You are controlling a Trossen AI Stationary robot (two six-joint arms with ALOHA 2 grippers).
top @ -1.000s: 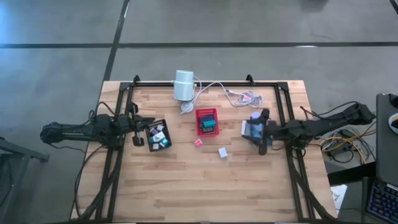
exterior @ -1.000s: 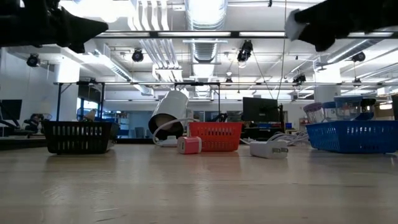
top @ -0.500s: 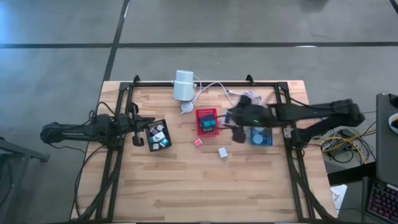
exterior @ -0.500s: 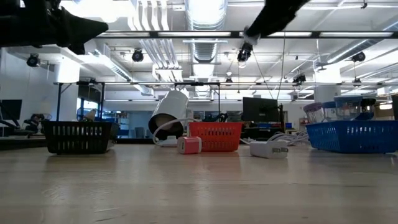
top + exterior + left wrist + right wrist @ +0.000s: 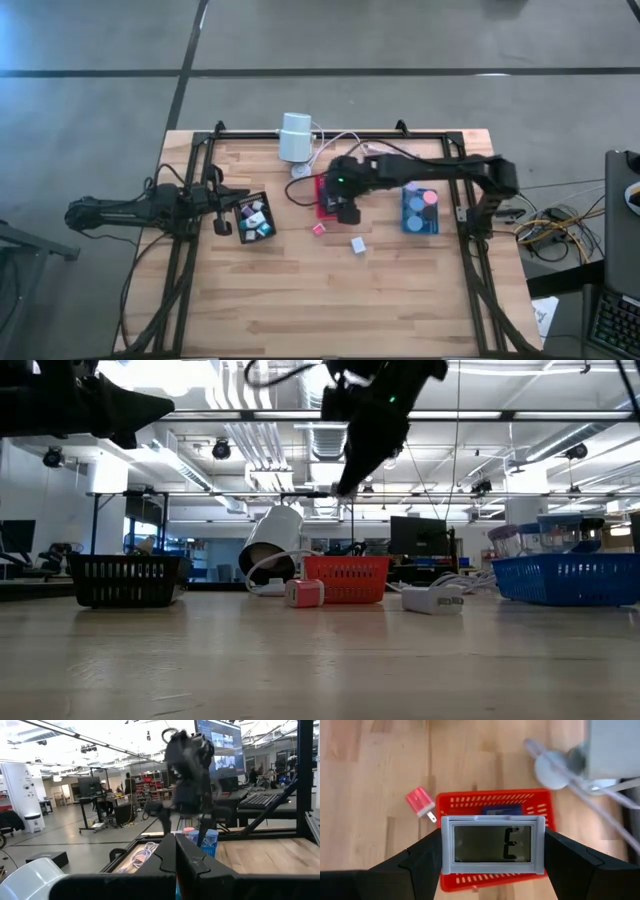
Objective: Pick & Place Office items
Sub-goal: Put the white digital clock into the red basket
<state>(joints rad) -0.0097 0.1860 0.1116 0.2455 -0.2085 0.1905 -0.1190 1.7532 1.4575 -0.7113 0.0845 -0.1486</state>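
The right gripper point(image 5: 491, 851) grips a grey screen point(image 5: 492, 845) over the red tray point(image 5: 492, 807); the left gripper point(image 5: 222, 205), fingers closed, waits beside the black tray point(image 5: 240, 228).

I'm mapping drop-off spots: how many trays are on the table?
3: a black tray near the left claw, a red tray mid-table under the right claw, a blue tray to the right.
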